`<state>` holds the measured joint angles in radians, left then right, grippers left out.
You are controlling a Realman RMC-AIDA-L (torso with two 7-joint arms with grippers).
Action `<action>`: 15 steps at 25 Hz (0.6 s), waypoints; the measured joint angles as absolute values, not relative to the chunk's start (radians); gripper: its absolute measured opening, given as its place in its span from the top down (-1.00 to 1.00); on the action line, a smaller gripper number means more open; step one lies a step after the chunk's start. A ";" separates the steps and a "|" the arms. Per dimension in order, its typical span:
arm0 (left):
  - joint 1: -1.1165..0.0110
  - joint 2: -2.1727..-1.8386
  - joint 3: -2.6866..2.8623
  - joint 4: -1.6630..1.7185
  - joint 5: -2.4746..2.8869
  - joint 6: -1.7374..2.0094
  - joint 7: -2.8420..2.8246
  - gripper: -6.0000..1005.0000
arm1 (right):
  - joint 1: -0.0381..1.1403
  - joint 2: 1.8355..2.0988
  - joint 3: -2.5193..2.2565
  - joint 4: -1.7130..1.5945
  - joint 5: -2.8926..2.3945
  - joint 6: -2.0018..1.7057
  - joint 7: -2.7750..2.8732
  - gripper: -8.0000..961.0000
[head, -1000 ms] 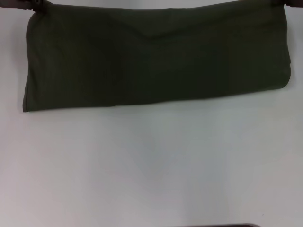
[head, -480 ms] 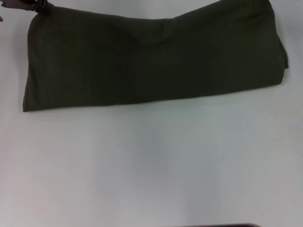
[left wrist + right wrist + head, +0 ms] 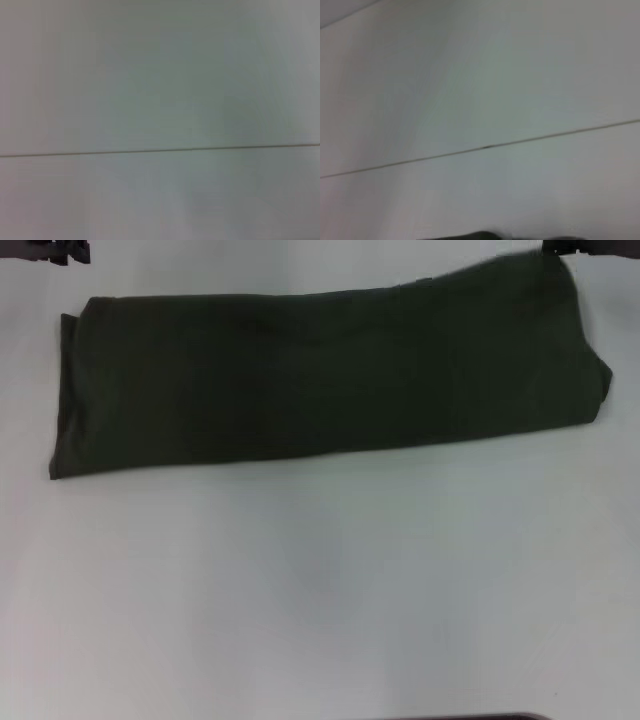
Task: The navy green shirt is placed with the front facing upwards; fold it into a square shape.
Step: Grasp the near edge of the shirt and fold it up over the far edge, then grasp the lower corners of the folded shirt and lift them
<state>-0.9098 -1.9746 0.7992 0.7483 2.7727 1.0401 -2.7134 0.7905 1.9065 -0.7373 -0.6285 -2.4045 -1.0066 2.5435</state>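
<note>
Navy green shirt (image 3: 330,375) lies on the white table (image 3: 320,590) as a long dark band, already folded down to a strip, at the far side of my head view. Its long axis runs from my left to my right, with the right end sitting slightly farther from me than the left.

My left gripper (image 3: 60,250) shows only as a dark sliver at the far left corner, apart from the cloth and just beyond the strip's left end. My right gripper (image 3: 590,246) is a similar sliver at the far right, just at the strip's far right corner; whether it touches the fabric I can't tell. Too little of either shows for me to say how far their fingers are parted or whether they hold anything. Both wrist views give me only pale surface with a thin seam line, plus a dark edge in the right one that may be the shirt.

I judge the next fold has to go along the long axis, bringing one end over the other. Each arm sits nearest its own end.
</note>
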 joint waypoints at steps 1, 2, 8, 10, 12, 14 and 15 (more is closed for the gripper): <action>-0.909 -1.975 0.799 0.747 2.773 1.027 -2.713 0.76 | 0.789 1.903 -0.735 -0.625 -2.405 -1.007 2.544 0.73; -0.909 -1.975 0.799 0.747 2.773 1.027 -2.713 0.76 | 0.788 1.899 -0.732 -0.622 -2.405 -1.006 2.544 0.69; -0.908 -1.973 0.797 0.752 2.774 1.042 -2.721 0.33 | 0.786 1.869 -0.730 -0.621 -2.405 -1.004 2.557 0.46; -0.906 -1.971 0.796 0.759 2.774 1.059 -2.722 0.18 | 0.787 1.860 -0.730 -0.625 -2.405 -1.017 2.574 0.33; -0.899 -1.969 0.792 0.773 2.771 1.076 -2.722 0.02 | 0.789 1.854 -0.728 -0.631 -2.402 -1.049 2.580 0.15; -0.892 -1.968 0.786 0.789 2.766 1.096 -2.722 -0.14 | 0.791 1.848 -0.728 -0.637 -2.396 -1.087 2.572 -0.02; -0.890 -1.967 0.778 0.795 2.765 1.109 -2.722 -0.19 | 0.792 1.847 -0.729 -0.643 -2.395 -1.101 2.566 -0.05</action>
<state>-0.8903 -1.9668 0.7781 0.7951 2.7649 1.1094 -2.7219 0.7922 1.8472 -0.7290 -0.6429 -2.3953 -1.1015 2.5658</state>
